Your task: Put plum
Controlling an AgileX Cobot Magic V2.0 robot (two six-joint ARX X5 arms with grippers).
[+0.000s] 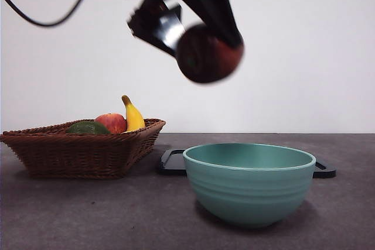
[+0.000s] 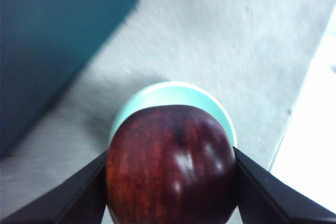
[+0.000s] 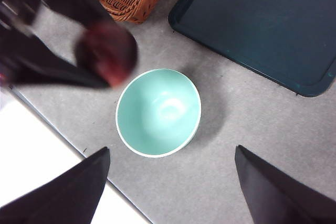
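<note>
My left tool [image 1: 214,48] grips the plum [image 1: 208,54] high above the teal bowl [image 1: 250,182], slightly toward its basket side, while my right tool [image 3: 170,182] waits wide open.

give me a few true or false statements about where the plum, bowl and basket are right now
1. The left end effector is shut on the plum. True.
2. The plum lies inside the bowl. False: it is held in the air above the bowl.
3. The bowl is empty. True.
4. The banana lies on the dark tray. False: it is in the wicker basket with the red apple.
5. The right end effector holds a fruit. False: its jaws are open and empty.
</note>
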